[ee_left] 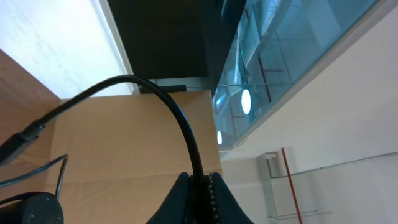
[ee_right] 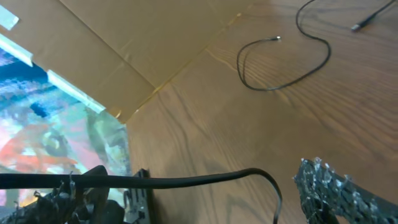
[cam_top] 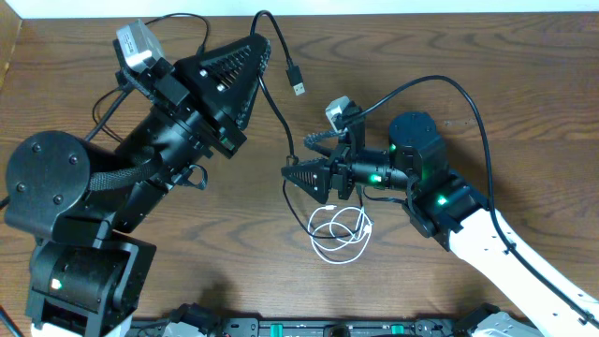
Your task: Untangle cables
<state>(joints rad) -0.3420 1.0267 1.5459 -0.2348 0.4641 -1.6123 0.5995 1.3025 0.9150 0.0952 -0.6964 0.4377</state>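
Note:
A thin black cable [cam_top: 277, 108] hangs from my left gripper [cam_top: 260, 42], which is raised at the back of the table and shut on it. Its USB plug [cam_top: 297, 80] hangs in the air. In the left wrist view the cable [ee_left: 180, 118] arcs out of the clamped gripper [ee_left: 200, 177]. The same cable runs down to my right gripper [cam_top: 288, 173], whose jaws stand open around it; in the right wrist view the cable [ee_right: 186, 181] crosses the gap of the gripper [ee_right: 199, 185] untouched. A coiled white cable [cam_top: 339, 229] lies just below the right gripper. Another black cable [ee_right: 273, 89] loops on the table beyond.
The bulky left arm [cam_top: 112, 197] covers the table's left half. The right arm's thick black lead [cam_top: 473, 108] arches over the wooden table [cam_top: 524, 84]. A cardboard sheet [ee_right: 124, 37] lies along the table's left edge.

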